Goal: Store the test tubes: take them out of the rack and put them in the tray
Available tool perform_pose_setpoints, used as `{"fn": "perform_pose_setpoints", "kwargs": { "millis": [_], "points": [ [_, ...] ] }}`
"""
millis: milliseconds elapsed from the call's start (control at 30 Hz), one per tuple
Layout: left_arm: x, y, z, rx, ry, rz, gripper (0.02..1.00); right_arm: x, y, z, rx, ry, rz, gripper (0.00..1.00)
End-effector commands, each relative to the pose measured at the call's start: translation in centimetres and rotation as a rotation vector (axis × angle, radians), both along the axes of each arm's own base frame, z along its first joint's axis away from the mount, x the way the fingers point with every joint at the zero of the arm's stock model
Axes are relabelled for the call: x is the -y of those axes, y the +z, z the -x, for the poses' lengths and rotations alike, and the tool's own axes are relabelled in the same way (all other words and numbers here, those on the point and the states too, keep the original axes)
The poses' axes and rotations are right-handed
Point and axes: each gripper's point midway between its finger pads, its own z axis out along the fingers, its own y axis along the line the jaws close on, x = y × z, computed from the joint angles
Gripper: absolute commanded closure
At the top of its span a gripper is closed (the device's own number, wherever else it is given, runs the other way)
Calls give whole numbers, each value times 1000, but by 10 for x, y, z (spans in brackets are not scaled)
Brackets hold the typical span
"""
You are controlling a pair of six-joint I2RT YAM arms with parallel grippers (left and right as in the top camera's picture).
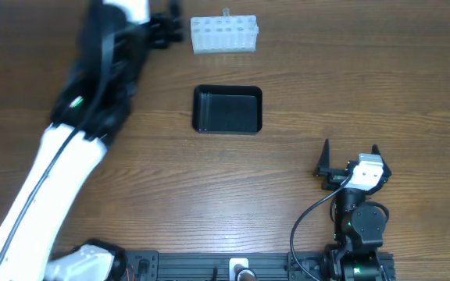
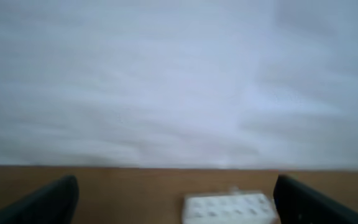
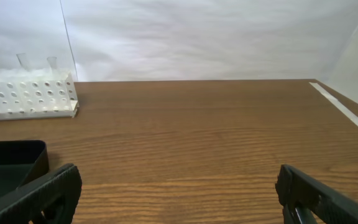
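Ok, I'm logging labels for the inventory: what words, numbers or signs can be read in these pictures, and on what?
None can be read. The white rack, the test tubes in it, the black tray and the wooden table carry no visible print.

The surface [image 1: 381, 70] is warm brown with a streaked wood grain, crossed by one pale tape strip [image 3: 344, 107]. The rack [image 1: 223, 34] is white, dotted with rows of small holes, and its test tubes [image 3: 23, 60] are clear. The tray [image 1: 226, 111] is glossy black. The left pincer [image 2: 176, 186] and right pincer [image 1: 351, 146] are black. The left arm [image 1: 61, 164] is white and black.
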Motion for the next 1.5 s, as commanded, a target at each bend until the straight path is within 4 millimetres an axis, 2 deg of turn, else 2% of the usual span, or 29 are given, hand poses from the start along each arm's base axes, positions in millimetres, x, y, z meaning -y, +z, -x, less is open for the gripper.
{"fn": "perform_pose_setpoints", "kwargs": {
  "millis": [33,200,267,433,567,667,833,1067,1500],
  "points": [
    [-46,-19,50,75,-27,-21,20,-3,-2,0,-1,13,-3,9],
    [-84,-64,100,107,52,-48,23,-3,-2,0,-1,13,-3,7],
    [-90,-79,115,119,66,-56,20,-3,-2,0,-1,13,-3,9],
    [-90,-123,149,176,44,-92,20,-3,-2,0,-1,13,-3,9],
    [-86,-153,165,197,25,-90,20,-3,-2,0,-1,13,-3,7],
    [-85,-173,173,219,16,-89,18,-3,-2,0,-1,13,-3,7],
    [-83,-193,180,227,8,-89,20,-3,-2,0,-1,13,-3,7],
    [-84,-230,182,79,5,-89,18,-3,-2,0,-1,13,-3,7],
    [-84,-230,182,78,7,-86,20,-3,-2,0,-1,13,-3,7]
  ]
}}
